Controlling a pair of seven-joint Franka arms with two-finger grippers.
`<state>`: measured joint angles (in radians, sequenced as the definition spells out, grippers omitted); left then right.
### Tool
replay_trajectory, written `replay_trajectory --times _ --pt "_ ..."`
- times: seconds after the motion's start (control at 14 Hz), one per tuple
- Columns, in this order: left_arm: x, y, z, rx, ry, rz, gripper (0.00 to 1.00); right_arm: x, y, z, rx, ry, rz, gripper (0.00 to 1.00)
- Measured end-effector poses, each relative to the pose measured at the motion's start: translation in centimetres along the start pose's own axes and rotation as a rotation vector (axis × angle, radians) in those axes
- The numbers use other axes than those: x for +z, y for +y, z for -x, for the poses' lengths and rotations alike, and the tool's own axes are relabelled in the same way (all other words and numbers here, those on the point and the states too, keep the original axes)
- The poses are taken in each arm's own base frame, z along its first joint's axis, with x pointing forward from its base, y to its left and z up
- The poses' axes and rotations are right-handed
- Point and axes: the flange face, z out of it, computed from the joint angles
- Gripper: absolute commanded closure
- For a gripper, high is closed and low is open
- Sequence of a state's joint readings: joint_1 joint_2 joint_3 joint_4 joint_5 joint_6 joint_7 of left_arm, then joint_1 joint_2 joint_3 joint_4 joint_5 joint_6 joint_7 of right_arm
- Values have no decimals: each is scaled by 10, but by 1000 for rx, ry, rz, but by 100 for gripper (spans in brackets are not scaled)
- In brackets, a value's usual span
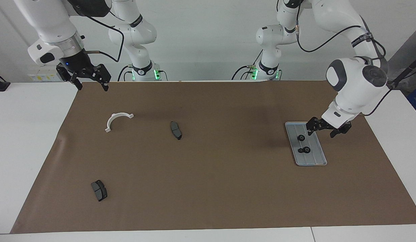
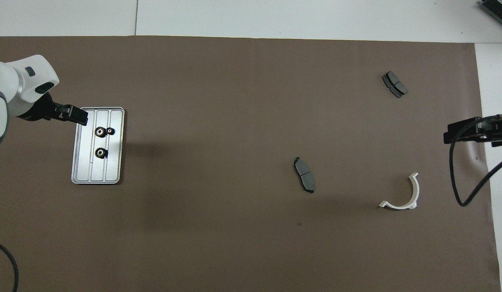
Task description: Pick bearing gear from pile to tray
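Observation:
The silver ridged tray point(image 1: 312, 160) point(image 2: 89, 177) lies on the brown mat toward the left arm's end of the table. Three small black bearing gears rest in it: one point(image 1: 300, 137) point(image 2: 100, 152) nearer the robots, and a touching pair point(image 1: 305, 150) point(image 2: 100, 131) farther along. My left gripper point(image 1: 325, 129) point(image 2: 72, 117) hangs open and empty over the tray's nearer corner, clear of the gears. My right gripper point(image 1: 91, 85) point(image 2: 474, 132) waits open over the mat's edge at the right arm's end. No gear shows among the pile's parts on the mat.
Loose on the mat lie a white curved bracket point(image 1: 117, 120) point(image 2: 403, 194), a dark brake pad point(image 1: 176, 130) point(image 2: 304, 174) near the middle, and a second pad point(image 1: 99, 190) point(image 2: 394, 84) farther from the robots. A black cable trails from the right wrist.

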<state>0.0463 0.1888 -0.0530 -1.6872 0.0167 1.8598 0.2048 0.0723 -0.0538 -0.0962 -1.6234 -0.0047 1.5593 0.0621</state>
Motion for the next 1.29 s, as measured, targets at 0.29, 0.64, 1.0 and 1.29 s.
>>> replay_trajectory --times 0.29,0.64,1.0,1.29 --pt "-75 7 29 -2 41 -15 0 0 0 0 0 0 0 0" --pt "-146 22 76 3 79 -31 0 0 0 0 0 0 0 0" --pt "-142 24 74 6 74 -29 0 0 0 0 0 0 0 0" --pt "-141 24 73 7 75 -30 0 0 0 0 0 0 0 0"
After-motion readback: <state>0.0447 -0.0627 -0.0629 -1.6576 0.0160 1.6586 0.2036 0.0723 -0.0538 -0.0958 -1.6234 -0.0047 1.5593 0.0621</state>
